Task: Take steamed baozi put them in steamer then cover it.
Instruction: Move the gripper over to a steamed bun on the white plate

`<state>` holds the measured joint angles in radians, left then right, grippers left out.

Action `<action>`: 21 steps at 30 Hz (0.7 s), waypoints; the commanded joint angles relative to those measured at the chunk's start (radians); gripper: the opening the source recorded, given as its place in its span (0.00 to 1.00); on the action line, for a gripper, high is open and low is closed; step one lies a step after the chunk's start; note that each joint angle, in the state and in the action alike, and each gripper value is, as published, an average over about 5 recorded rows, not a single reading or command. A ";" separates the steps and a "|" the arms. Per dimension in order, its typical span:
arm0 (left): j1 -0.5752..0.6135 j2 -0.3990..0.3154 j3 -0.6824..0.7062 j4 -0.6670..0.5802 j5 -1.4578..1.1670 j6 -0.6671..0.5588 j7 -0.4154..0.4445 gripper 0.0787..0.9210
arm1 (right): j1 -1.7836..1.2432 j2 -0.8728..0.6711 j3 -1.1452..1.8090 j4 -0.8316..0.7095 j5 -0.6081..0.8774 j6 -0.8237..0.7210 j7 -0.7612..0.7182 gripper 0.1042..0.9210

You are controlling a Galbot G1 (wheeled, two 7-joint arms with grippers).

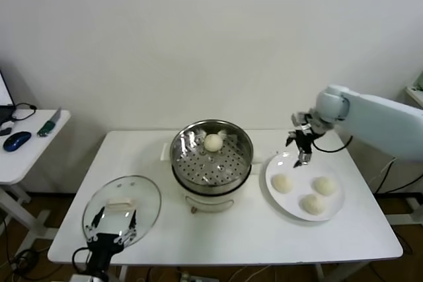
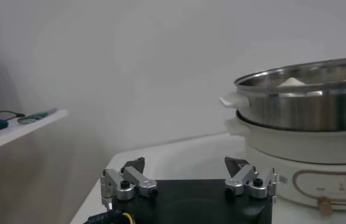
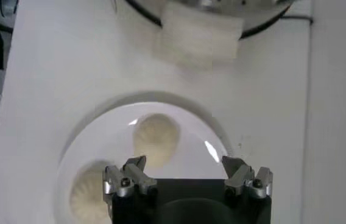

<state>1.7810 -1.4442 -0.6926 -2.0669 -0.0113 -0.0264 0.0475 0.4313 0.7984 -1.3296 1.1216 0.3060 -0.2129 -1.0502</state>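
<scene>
Right gripper (image 1: 301,152) hangs open and empty over the back edge of the white plate (image 1: 284,199), on which three buns lie: one (image 1: 282,183) nearest the steamer, one (image 1: 324,185) to its right and one (image 1: 313,204) at the front. Left gripper (image 1: 109,229) waits well above the table's (image 1: 264,239) front left corner, jaws spread, holding nothing, at the near edge of the glass lid (image 1: 122,209) lying flat there. One bun (image 1: 213,142) already sits at the back of the steel steamer (image 1: 211,156), which stands uncovered on its white pot in the middle of the table.
</scene>
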 commanded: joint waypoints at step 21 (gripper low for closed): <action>0.010 -0.002 -0.005 0.013 0.021 -0.003 -0.004 0.88 | -0.323 0.134 0.254 -0.207 -0.174 0.022 0.031 0.88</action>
<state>1.7910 -1.4468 -0.6972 -2.0561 0.0064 -0.0289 0.0440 0.1588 0.8872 -1.1244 0.9703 0.1630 -0.2026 -1.0206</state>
